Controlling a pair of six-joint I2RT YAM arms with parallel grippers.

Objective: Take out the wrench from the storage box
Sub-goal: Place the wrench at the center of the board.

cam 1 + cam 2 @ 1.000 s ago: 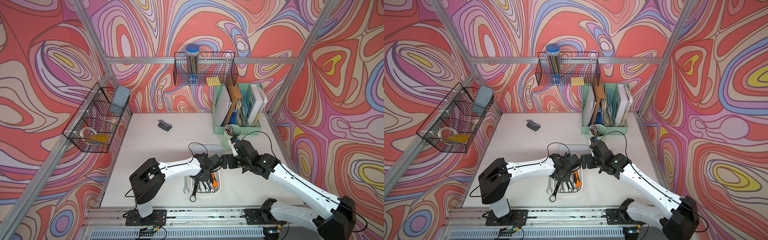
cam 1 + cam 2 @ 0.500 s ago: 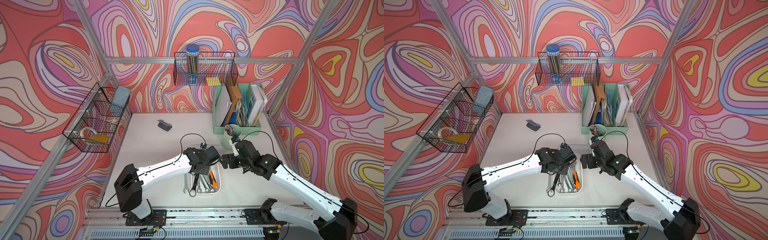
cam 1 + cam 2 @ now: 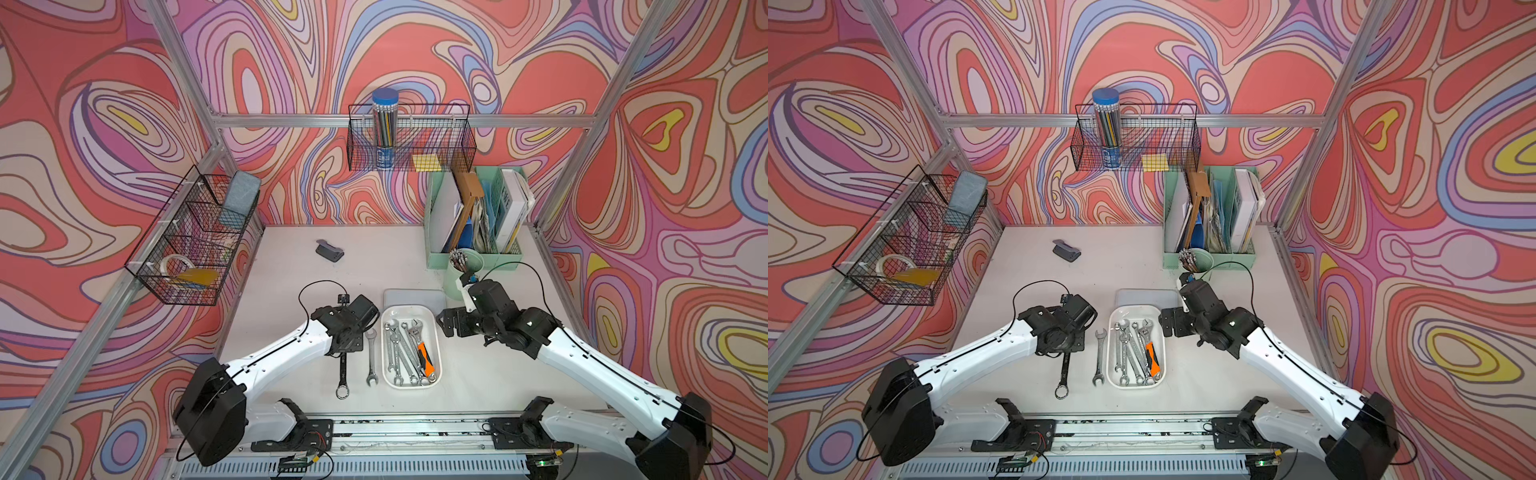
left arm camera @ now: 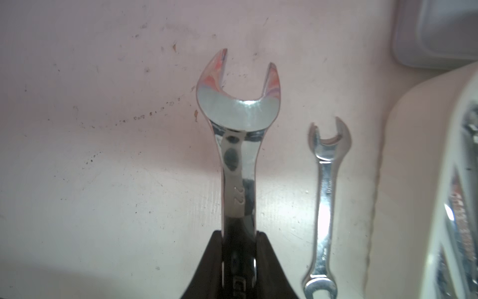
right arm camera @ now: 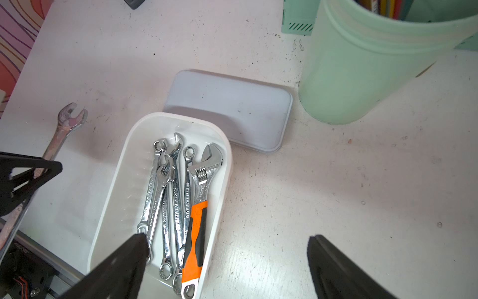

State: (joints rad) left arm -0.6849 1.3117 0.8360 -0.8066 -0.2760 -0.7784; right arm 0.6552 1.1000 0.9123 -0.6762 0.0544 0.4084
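Item: wrench (image 4: 238, 145) | place: outside storage box (image 3: 409, 308), over table (image 3: 291, 270), beside smaller wrench (image 3: 371, 357) | left gripper (image 4: 239, 235): clamped on shank | right gripper (image 5: 227, 236): wide, empty | left: set down, release.

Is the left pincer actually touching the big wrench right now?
Touching. In the left wrist view the left pincer clamps the big wrench by its shank, no gap either side.

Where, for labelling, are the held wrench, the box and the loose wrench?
held wrench (image 4: 239, 186): left wrist view, shank.
box (image 3: 409, 312): a top view, bare far end.
loose wrench (image 3: 371, 357): a top view, shank.
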